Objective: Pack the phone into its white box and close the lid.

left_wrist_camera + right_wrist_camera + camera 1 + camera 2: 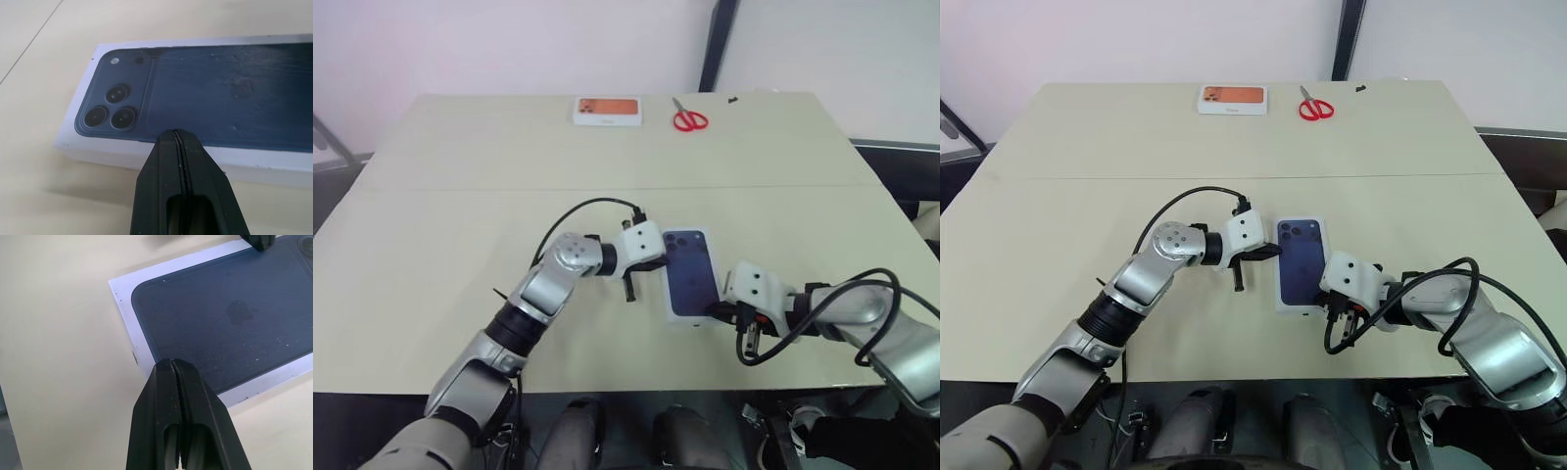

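The lid point(690, 274) lies flat on the table near me, its dark blue phone picture facing up and its white sides reaching down to the tabletop. The phone and the white box are hidden. My left gripper point(659, 262) is shut, its tip at the lid's left long edge near the printed camera cluster point(110, 110). At the lid's near right corner point(128, 288), my right gripper point(719, 311) is also shut and holds nothing. Whether either tip touches the lid I cannot tell.
A white box with an orange picture point(607, 110) and red scissors point(688, 119) lie at the table's far edge. A seam point(460, 188) crosses the tabletop. The table's front edge point(636, 394) runs close below the lid.
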Available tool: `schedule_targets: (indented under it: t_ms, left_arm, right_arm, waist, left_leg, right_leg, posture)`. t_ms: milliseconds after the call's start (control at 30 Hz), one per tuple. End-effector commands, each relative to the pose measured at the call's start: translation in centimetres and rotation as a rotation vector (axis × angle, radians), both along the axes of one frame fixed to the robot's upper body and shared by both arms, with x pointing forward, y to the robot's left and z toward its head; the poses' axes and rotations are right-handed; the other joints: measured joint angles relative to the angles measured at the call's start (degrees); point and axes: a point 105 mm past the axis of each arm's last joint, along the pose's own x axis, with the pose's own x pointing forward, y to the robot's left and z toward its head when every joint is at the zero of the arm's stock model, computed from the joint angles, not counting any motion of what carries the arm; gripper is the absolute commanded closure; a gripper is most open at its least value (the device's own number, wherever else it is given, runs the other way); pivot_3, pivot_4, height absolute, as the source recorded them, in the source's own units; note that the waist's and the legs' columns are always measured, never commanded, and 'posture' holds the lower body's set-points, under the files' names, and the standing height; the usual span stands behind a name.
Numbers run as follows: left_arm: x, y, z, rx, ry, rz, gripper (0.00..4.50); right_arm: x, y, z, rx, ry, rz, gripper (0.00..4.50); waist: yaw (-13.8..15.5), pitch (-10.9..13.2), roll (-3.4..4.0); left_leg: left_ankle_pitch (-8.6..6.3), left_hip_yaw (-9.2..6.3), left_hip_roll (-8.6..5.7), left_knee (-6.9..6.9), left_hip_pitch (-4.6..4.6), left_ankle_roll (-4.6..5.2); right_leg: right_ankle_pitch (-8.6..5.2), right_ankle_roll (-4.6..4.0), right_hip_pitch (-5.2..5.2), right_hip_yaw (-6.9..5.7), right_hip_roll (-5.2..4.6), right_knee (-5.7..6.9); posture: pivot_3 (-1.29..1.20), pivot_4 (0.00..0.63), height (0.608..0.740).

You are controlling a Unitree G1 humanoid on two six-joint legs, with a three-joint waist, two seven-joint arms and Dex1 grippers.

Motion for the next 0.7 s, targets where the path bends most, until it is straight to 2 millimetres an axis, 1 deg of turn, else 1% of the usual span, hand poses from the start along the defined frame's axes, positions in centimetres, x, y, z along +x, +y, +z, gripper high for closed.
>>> schedule_targets:
  t_ms: [33,100,200,300,400,500,600,700]
  left_arm:
    - [-0.4,0.6,-1.4,0.045,0.039,0.002,4.50]
    - [-0.5,1.3,-1.1,0.033,0.044,0.008,4.50]
    - [-0.7,3.4,-0.6,-0.001,0.070,0.035,4.50]
    - [-1.6,6.8,-0.3,-0.031,0.117,0.074,4.50]
    - [-2.5,10.0,-0.3,-0.057,0.155,0.136,4.50]
    - [-3.4,13.1,-0.9,-0.052,0.160,0.222,4.50]
    - [-4.1,15.4,-1.1,-0.106,0.164,0.332,4.50]
    - [-4.0,17.2,-0.5,-0.218,0.142,0.468,4.50]
  right_arm:
    - [-0.3,0.1,0.0,-0.011,0.001,0.007,4.45]
    - [0.4,0.1,0.6,0.011,-0.035,-0.009,4.45]
    - [2.7,-0.1,2.4,0.080,-0.131,-0.083,4.45]
    - [4.5,-0.9,4.1,0.139,-0.188,-0.140,4.45]
    - [5.6,-1.8,5.2,0.187,-0.226,-0.167,4.45]
    - [7.3,-3.1,6.5,0.242,-0.335,-0.221,4.45]
    - [8.6,-4.5,7.0,0.325,-0.341,-0.282,4.45]
    - [9.3,-6.0,7.0,0.399,-0.309,-0.331,4.45]
  waist:
    - [0.0,0.0,0.00]
    - [0.0,0.0,0.00]
    - [-0.5,0.0,0.03]
    - [-1.2,0.0,0.08]
    - [-1.3,0.0,0.07]
    - [-1.2,0.0,0.09]
    - [-1.3,0.0,0.09]
    - [-1.0,0.0,0.10]
  left_leg:
    - [0.00,0.00,0.00,0.00,0.00,0.00]
    - [0.00,0.00,0.00,0.00,0.00,0.00]
    - [0.01,0.01,0.01,-0.05,0.00,-0.01]
    - [0.06,0.01,0.02,-0.17,0.00,-0.10]
    - [0.09,0.00,0.02,-0.21,0.00,-0.15]
    - [0.02,0.00,0.02,-0.22,0.00,-0.03]
    - [0.01,0.01,0.02,-0.21,0.00,-0.02]
    - [0.01,0.01,0.02,-0.22,0.00,-0.02]
  right_leg:
    - [0.00,0.00,0.00,0.00,0.00,0.00]
    - [0.00,0.00,0.00,0.00,0.00,0.00]
    - [0.00,0.00,-0.05,0.04,0.01,0.01]
    - [0.00,0.00,-0.16,0.06,0.03,0.05]
    - [0.00,0.00,-0.15,0.03,0.01,0.03]
    - [0.00,0.00,-0.13,0.03,-0.02,-0.01]
    - [0.00,0.00,-0.13,0.04,-0.03,-0.01]
    - [0.00,0.00,-0.13,0.03,-0.04,-0.01]
  posture:
    - [0.00,0.150,0.740]
    - [0.00,0.150,0.740]
    - [0.00,0.150,0.740]
    - [0.00,0.150,0.740]
    - [0.00,0.150,0.740]
    - [0.00,0.150,0.740]
    - [0.00,0.150,0.740]
    - [0.00,0.150,0.740]
